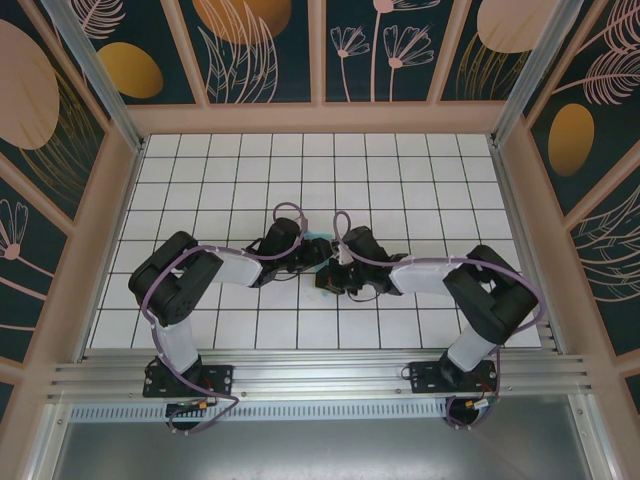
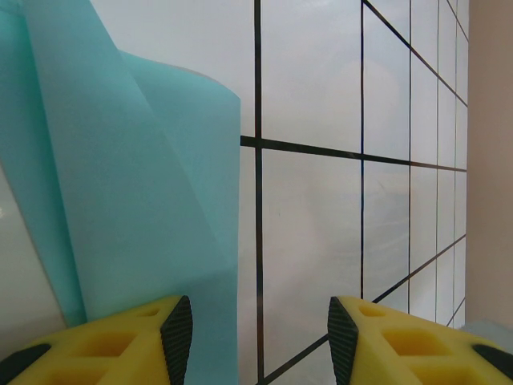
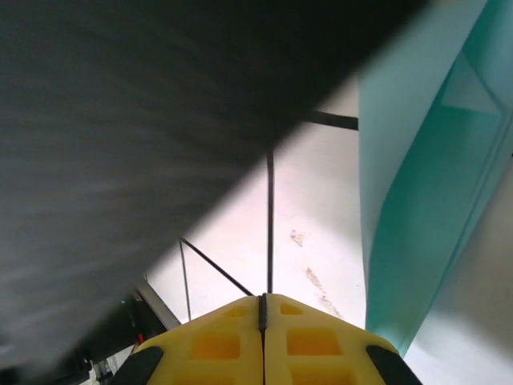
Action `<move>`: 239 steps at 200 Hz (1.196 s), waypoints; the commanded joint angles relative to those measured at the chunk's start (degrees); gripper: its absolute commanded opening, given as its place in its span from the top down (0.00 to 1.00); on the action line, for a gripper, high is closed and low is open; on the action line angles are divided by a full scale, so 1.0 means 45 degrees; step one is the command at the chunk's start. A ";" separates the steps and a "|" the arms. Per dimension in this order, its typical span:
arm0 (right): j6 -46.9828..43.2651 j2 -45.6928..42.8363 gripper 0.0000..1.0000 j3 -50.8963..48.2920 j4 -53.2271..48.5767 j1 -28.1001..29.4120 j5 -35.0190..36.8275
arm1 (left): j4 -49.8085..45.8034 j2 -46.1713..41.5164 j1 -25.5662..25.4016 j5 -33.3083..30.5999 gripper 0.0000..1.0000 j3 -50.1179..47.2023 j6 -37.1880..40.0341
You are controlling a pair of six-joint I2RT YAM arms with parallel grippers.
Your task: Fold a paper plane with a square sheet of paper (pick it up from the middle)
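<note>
The left claw (image 2: 260, 341) stands about half open, its yellow fingers apart over bare tile and gripping nothing. The sheet of paper (image 2: 136, 200) lies just beside its left finger, one edge reaching into the gap. The paper is pale turquoise, doubled into overlapping layers, with its upper part curling off the surface, so it looks only partly folded and not yet a dart. The right claw (image 3: 263, 337) is shut, fingers pressed together with nothing visible between them. The paper rises just to its right, and whether they touch cannot be told. A closed tip like this probably suits pressing a crease flat, while the open claw seems placed to pinch a loose edge. Seen from above, both arms meet at the middle of the white gridded bench (image 1: 420, 170), where the paper sits.
</note>
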 commanded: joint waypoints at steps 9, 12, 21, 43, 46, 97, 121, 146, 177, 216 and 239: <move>0.0078 0.0519 0.94 -0.0255 -0.0147 -0.0160 0.0538 | -0.1447 0.1196 -0.0050 -0.0392 0.48 -0.0196 0.0237; 0.0063 0.0519 0.95 -0.0365 -0.0175 -0.0206 0.0560 | -0.1447 0.1196 -0.0057 -0.0377 0.48 -0.0217 0.0234; 0.0035 0.0468 0.95 -0.0748 -0.0175 -0.0329 0.0552 | -0.1447 0.1192 -0.0049 -0.0391 0.49 -0.0220 0.0246; 0.0062 0.0433 0.95 -0.1459 -0.0211 -0.0497 0.0235 | -0.1466 0.1225 -0.0058 -0.0373 0.49 -0.0205 0.0273; 0.0058 0.0434 0.95 -0.1553 -0.0220 -0.0500 0.0234 | -0.1467 0.1217 -0.0051 -0.0373 0.49 -0.0208 0.0273; 0.0040 -0.0089 0.95 -0.2022 -0.0630 -0.0507 0.0385 | -0.1428 0.1196 -0.0048 -0.0334 0.49 -0.0200 0.0236; -0.0023 -0.0670 0.95 -0.1507 -0.0990 -0.0500 0.0434 | -0.1447 0.1135 -0.0042 -0.0334 0.48 -0.0199 0.0237; -0.0036 -0.1356 0.95 -0.1123 -0.0774 -0.0459 0.0329 | -0.1314 0.1128 -0.0048 -0.0237 0.48 -0.0217 0.0132; 0.0144 -0.1763 0.94 -0.0904 0.0191 -0.0419 0.0060 | -0.1269 0.1099 -0.0048 -0.0202 0.48 -0.0220 0.0098; 0.0594 -0.0908 0.94 -0.0657 0.1329 -0.0391 0.0195 | -0.1165 0.1099 -0.0055 -0.0158 0.48 -0.0229 -0.0011; 0.1286 -0.0192 0.94 -0.0821 0.2418 -0.0380 0.0617 | -0.1032 0.1113 -0.0040 -0.0061 0.48 -0.0232 -0.0143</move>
